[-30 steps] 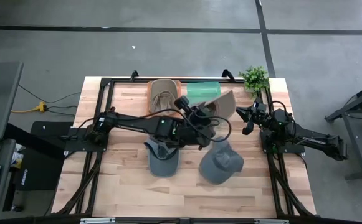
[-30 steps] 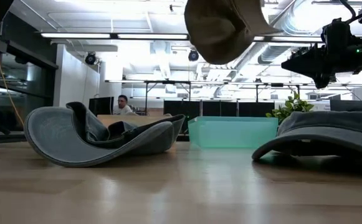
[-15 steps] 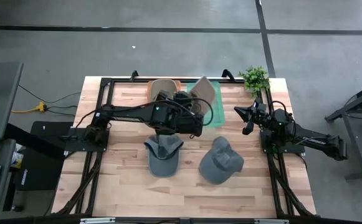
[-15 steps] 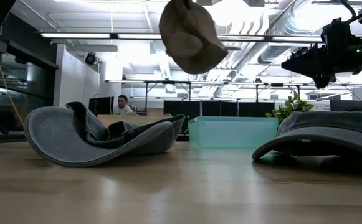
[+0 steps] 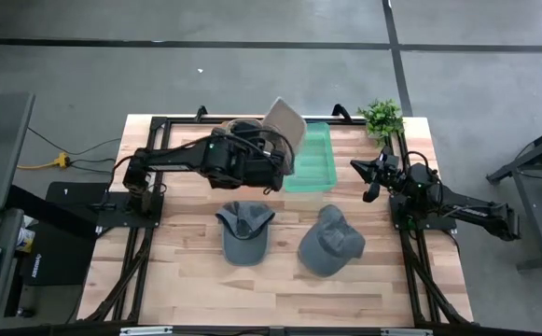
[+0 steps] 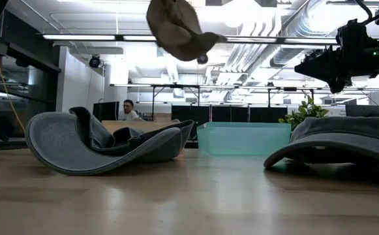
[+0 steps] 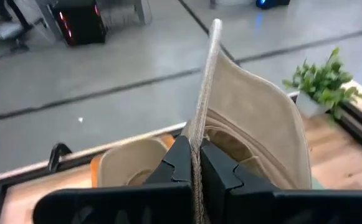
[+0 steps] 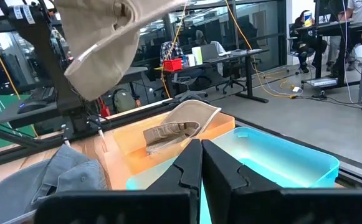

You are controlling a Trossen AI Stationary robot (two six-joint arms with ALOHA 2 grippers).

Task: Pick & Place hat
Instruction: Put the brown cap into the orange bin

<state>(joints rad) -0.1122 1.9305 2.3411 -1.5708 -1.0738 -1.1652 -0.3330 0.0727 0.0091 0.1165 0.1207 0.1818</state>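
My left gripper (image 5: 274,140) is shut on a tan hat (image 5: 285,119) and holds it high above the far edge of the table, where an orange bin (image 8: 128,152) meets a green bin (image 5: 310,161). A second tan hat (image 7: 129,167) lies in the orange bin. Two grey caps (image 5: 244,230) (image 5: 331,242) rest on the wood nearer the front, the right one crown up, the left one upside down. My right gripper (image 5: 370,179) waits shut at the table's right side, level, touching nothing. My left gripper pinches the tan hat's crown between its two fingers (image 7: 178,163), beside the brim. The fingers slant slightly downward from the table's left side. The hat is lifted clear; its brim stands on edge, and the crown (image 7: 258,127) bulges to one side.
A small potted plant (image 5: 381,117) stands at the far right corner beside the green bin. Black rails (image 5: 145,201) run along the table's left and right sides. Bare wood lies in front of the grey caps.
My left gripper has carried the tan hat toward the table's left and far edge, from over the green bin's right end to the place where the two bins meet, rising a little. It has rolled, turning the hat about in the air. The grip stays shut.
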